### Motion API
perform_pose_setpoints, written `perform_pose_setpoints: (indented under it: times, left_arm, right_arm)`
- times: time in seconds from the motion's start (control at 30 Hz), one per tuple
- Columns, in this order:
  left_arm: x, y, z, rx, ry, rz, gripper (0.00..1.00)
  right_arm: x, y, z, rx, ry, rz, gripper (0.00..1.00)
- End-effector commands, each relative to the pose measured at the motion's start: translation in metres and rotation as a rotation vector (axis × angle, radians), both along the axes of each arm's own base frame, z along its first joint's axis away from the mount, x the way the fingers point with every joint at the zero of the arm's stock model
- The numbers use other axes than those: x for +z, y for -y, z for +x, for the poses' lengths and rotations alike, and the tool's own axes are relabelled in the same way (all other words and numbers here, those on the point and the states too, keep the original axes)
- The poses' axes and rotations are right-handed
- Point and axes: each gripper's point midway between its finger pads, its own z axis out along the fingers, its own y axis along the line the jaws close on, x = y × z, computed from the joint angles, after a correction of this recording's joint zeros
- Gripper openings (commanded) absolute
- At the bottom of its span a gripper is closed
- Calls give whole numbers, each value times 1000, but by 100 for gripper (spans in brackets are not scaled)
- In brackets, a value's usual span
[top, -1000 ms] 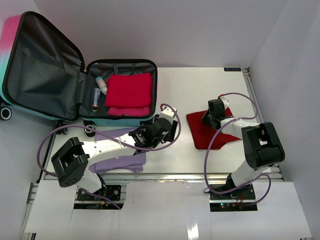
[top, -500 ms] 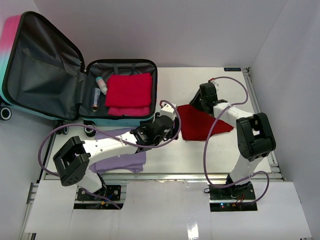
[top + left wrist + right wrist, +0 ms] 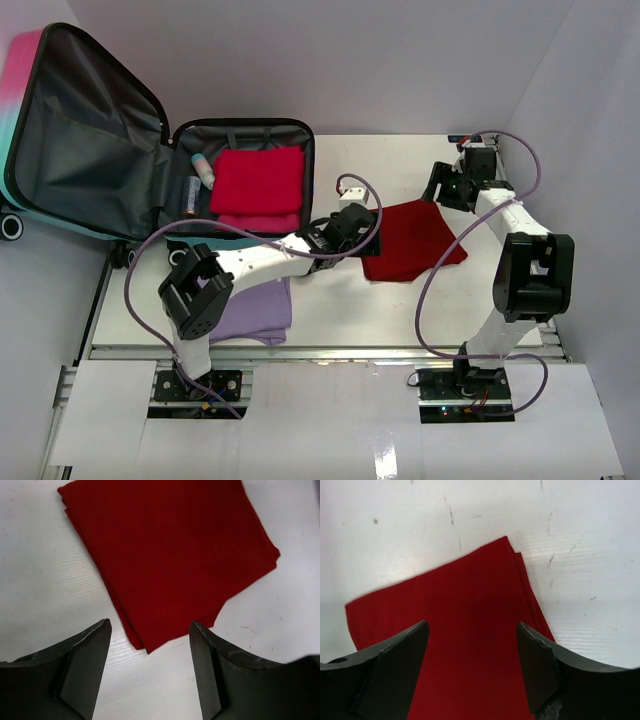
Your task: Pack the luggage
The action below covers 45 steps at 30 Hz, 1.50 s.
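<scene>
From above, you see the luggage point(image 3: 90, 140) open at the far left, red towels point(image 3: 258, 180) in its base. A folded dark red cloth point(image 3: 415, 240) lies on the table point(image 3: 400, 160) between the left gripper point(image 3: 352, 228) and the right gripper point(image 3: 445, 190).

Left wrist view: its fingers point(image 3: 85, 665) are apart and hold nothing. The corner of the cloth shows between them.

Right wrist view: the fingers point(image 3: 395, 670) are apart too, above the cloth.

I think you are at picking up this cloth; next, close on all its layers together.
</scene>
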Motion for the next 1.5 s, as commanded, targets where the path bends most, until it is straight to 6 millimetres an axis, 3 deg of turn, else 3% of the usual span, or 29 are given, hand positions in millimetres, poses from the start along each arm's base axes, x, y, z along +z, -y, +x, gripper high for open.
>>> perform_pose_setpoints:
  times: [0.0, 0.1, 0.27, 0.5, 0.93, 1.13, 1.33, 1.4, 1.47]
  left_arm:
    - [-8, 4, 11, 11, -83, -31, 74]
    - [-31, 4, 20, 14, -113, -10, 74]
    - [-45, 8, 28, -47, -79, -12, 76]
    - [-65, 4, 37, -11, -94, 5, 76]
    - [-84, 6, 55, 4, -78, 35, 76]
    - [-87, 13, 50, -27, -100, 3, 50]
    - [-73, 14, 52, -27, -72, -18, 8]
    - [-70, 14, 54, -25, -65, -17, 0]
    - [-66, 14, 56, -26, -56, -19, 0]
  right_arm:
    - [-16, 9, 2, 166, -68, -36, 80]
    - [-24, 19, 8, 194, -85, -41, 81]
    - [-35, 34, 7, 192, -106, -54, 81]
    - [-63, 32, 4, 235, -183, -28, 81]
    - [-89, 11, -7, 264, -248, -59, 81]
    - [-96, 3, -15, 269, -272, -75, 71]
    - [-91, 3, -20, 236, -279, -91, 34]
    - [-88, 2, -22, 228, -278, -87, 18]
    - [-80, 1, -24, 221, -265, -87, 10]
